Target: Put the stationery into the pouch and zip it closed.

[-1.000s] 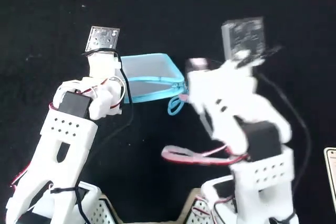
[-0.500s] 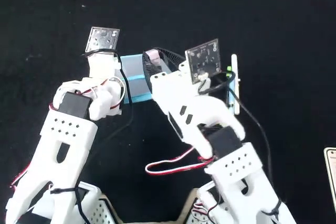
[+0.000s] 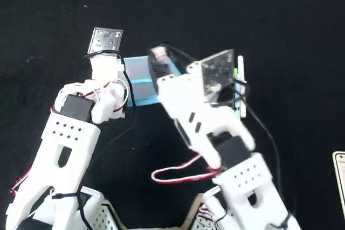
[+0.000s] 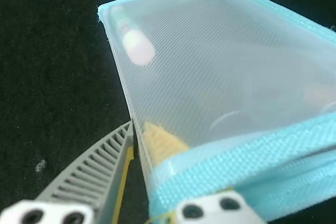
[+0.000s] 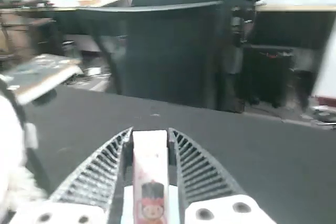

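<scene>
**On the black bench, the pouch is half loaded**

The black bench (image 3: 280, 20) carries a pale blue mesh pouch (image 3: 139, 79), lying between the two arms. The left gripper (image 4: 137, 129) is clamped on the pouch's edge beside the zip tape, bracing it. One white tube (image 4: 132, 43) lies inside already.

The right gripper (image 5: 150, 137) is clenched around a white block (image 5: 150, 182) with a cartoon figure on it, possibly an eraser. It hovers above the pouch's far side.

A white pen (image 3: 240, 63) lies on the bench, apart from the pouch.

I judge this the loading step. The next move calls for lining the block up with the opening, lowering it and letting go. The pen and the zip are not yet done.
</scene>
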Tool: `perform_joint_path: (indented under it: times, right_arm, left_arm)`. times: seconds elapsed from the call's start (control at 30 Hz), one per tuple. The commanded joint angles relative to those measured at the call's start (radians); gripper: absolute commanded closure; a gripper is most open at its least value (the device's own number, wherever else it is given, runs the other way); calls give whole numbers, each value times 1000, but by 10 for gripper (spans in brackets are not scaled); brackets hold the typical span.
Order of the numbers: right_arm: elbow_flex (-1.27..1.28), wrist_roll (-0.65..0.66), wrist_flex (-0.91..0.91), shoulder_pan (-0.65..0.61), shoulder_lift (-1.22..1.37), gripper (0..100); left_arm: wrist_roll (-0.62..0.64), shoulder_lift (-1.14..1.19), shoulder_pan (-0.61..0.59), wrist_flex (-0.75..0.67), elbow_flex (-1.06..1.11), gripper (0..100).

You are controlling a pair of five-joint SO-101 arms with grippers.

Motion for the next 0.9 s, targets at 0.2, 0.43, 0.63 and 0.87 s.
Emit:
perform_joint_path:
  times: [0.2,0.43,0.63,0.87]
  right_arm:
    - [-62,161,511,609,-38,987]
    - [82,470,496,959,186,987]
    - [84,661,466,1138,444,986]
    - [-51,750,474,1274,750,936]
  left_arm:
    - [9,8,16,-5,33,970]
    - [9,8,16,-6,35,970]
    - [9,8,16,-6,35,970]
    - [9,8,16,-6,35,970]
